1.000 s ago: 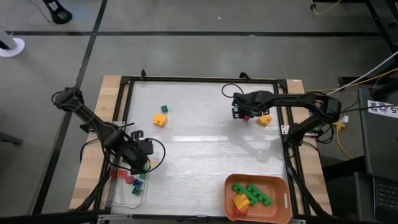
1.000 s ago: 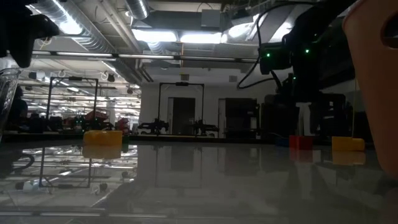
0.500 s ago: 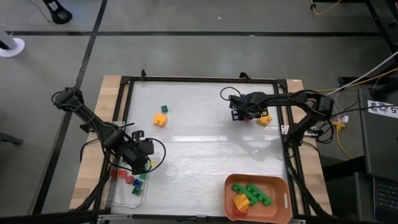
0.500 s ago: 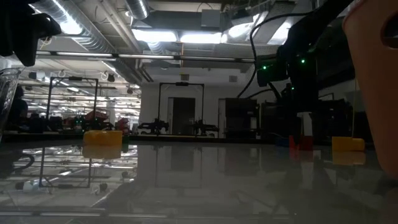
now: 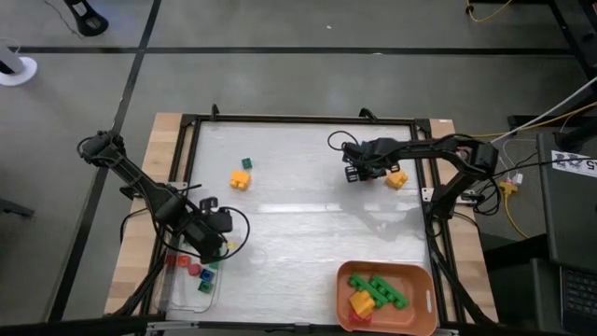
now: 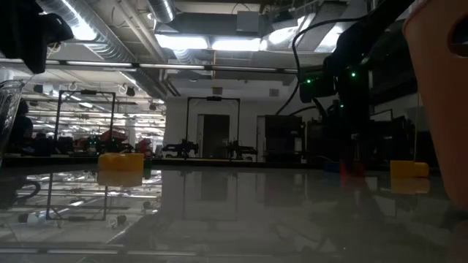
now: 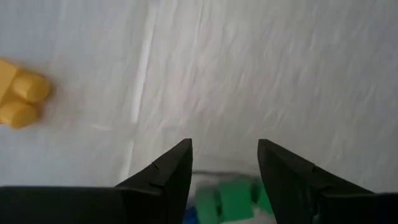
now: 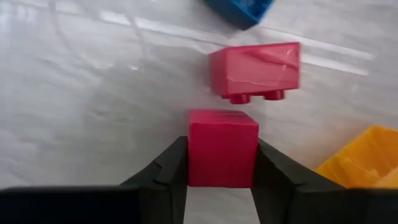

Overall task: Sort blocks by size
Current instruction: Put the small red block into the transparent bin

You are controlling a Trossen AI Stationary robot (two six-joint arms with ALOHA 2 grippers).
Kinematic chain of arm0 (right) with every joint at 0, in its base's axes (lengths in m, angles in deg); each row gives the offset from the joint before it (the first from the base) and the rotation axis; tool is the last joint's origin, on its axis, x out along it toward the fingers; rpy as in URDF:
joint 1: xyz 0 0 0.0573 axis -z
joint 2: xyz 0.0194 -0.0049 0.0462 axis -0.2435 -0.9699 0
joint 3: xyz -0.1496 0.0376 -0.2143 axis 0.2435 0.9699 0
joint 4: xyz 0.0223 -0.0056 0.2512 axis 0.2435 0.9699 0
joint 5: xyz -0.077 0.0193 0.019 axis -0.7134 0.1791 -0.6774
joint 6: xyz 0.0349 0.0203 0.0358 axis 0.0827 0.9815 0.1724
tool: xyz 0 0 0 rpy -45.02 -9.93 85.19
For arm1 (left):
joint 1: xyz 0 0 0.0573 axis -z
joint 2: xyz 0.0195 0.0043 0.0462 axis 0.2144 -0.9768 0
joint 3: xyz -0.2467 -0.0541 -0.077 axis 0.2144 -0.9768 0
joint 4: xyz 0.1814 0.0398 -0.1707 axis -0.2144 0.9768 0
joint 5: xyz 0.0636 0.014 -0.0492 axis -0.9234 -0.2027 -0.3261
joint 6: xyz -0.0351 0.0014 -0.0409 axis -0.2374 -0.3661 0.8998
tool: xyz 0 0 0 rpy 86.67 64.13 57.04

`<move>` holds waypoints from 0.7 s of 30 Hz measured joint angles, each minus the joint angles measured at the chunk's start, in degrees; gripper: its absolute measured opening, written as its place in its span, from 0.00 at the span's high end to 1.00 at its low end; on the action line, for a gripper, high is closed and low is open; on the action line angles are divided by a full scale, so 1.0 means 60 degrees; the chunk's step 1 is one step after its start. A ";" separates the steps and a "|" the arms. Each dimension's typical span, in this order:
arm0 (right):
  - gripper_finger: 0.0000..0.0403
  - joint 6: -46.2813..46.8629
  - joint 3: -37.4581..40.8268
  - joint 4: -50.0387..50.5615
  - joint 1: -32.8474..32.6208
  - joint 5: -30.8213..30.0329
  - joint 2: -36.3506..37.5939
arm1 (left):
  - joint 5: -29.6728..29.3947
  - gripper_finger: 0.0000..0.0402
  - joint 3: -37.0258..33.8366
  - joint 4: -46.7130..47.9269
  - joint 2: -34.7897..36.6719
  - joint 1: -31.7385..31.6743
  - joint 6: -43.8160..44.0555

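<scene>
My right gripper [image 5: 353, 173] is at the table's far right, shut on a small red cube [image 8: 222, 134]. Just beyond the cube a red studded brick [image 8: 255, 70] lies on the table, with a blue brick [image 8: 239, 11] and a yellow block [image 5: 396, 178] close by. My left gripper [image 5: 213, 245] is open and empty at the near left, above a clear container [image 5: 191, 275] that holds small red and green blocks [image 7: 233, 199]. A small yellow block [image 7: 18, 93] lies on the table near it. A yellow block [image 5: 241, 178] and a small green cube [image 5: 247, 163] lie left of the middle. My right gripper pinches the red cube by two opposite sides [image 8: 194, 158] between its two fingers. The fingers come from above, slanting down. The cube sits upright between the fingertips. I cannot tell whether it still rests on the table.
An orange tray [image 5: 424, 280] at the near right holds long green and yellow bricks. A black frame [image 5: 298, 119] runs round the white table top. The middle of the table is bare.
My right gripper has come down a little and closed on the red cube.
</scene>
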 joint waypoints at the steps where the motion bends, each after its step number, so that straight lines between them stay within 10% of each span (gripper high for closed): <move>1: 0.67 -0.0155 0.0000 -0.0068 0.0000 0.0160 0.0004 | -0.0117 0.58 0.0000 -0.0142 0.0000 0.0000 0.0064; 11: 0.67 -0.1732 0.0011 -0.1865 -0.0007 0.3189 0.0491 | -0.2803 0.58 0.0004 -0.1949 -0.0044 0.0000 -0.1682; 21: 0.65 -0.2105 0.0011 -0.7699 -0.1042 0.4911 0.0583 | -0.4964 0.58 0.0004 -0.3944 -0.1089 -0.0631 -0.2904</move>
